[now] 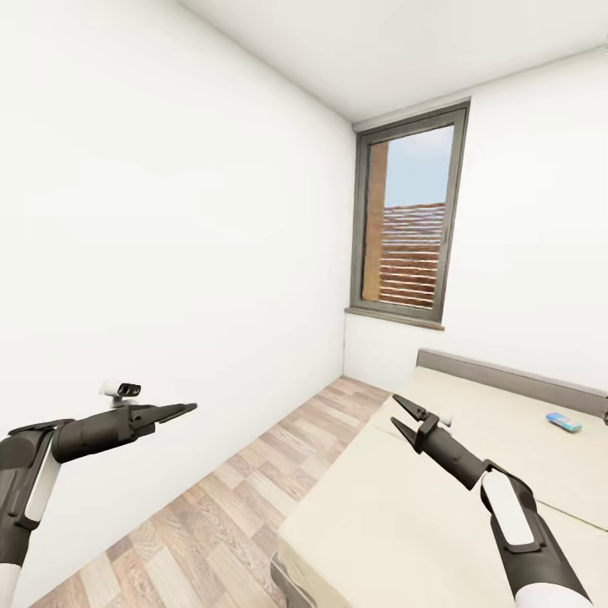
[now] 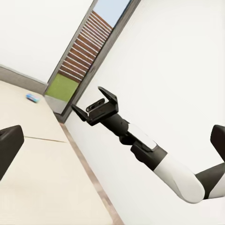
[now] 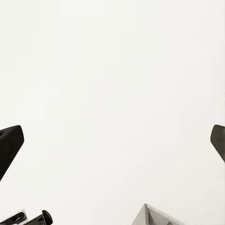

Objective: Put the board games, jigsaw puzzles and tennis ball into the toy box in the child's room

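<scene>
Head view, left to right: the left gripper (image 1: 181,411) hangs over the wood-plank floor (image 1: 245,498) by the white wall, whether spread or closed I cannot tell. The right gripper (image 1: 403,416), jaws spread and empty, hovers over the cream bed (image 1: 397,515). A small blue board game (image 1: 563,421) lies on the mattress near the headboard (image 1: 507,377).

Cream bed (image 1: 439,507), small blue board game (image 1: 563,421), wood-plank floor (image 1: 228,515)

A tall grey-framed window (image 1: 410,215) is showing blue sky and what looks like a slatted brown fence outside, sitting between plain white walls (image 1: 169,211) under a white ceiling (image 1: 397,42).
</scene>
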Robot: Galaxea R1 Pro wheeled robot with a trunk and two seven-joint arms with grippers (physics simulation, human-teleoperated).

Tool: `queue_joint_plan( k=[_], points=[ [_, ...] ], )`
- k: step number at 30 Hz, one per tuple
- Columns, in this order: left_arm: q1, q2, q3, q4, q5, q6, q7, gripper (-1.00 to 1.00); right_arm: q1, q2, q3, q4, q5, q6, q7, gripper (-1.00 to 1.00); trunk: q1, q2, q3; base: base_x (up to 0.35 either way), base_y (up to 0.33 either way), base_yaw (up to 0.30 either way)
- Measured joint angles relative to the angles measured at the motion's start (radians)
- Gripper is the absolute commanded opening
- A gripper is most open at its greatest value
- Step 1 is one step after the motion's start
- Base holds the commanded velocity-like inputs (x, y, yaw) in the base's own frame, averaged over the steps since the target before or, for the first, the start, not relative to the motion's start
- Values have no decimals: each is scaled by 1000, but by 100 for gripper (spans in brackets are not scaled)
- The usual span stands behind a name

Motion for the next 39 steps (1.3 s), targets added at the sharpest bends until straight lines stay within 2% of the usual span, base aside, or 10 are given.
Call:
queue_joint_plan(
  k=[5, 10, 14, 32, 39],
  points=[
    [0, 0, 0, 0, 0, 0, 0, 100, 0, -1, -4, 4, -2, 2, 0, 100, 0, 0, -2, 0, -8, -69],
    [0, 0, 1, 0, 1, 0, 0, 100, 0, -1, -36, 7, -1, 3, 0, 100, 0, 0, -8, 0, -1, -117],
    [0, 1, 2, 0, 1, 0, 0, 100, 0, -1, -42, 11, -1, 3, 0, 100, 0, 0, -13, 0, 0, -124],
    [0, 0, -1, 1, 2, 0, 0, 100, 0, -1, -46, 66, 1, -3, 13, 100, 0, 0, -38, 0, 0, -126],
    [0, 0, 0, 1, -1, 0, 0, 100, 0, -1, -44, 91, 10, -53, 12, 100, 0, 0, -47, 0, 0, -128]
  ],
)
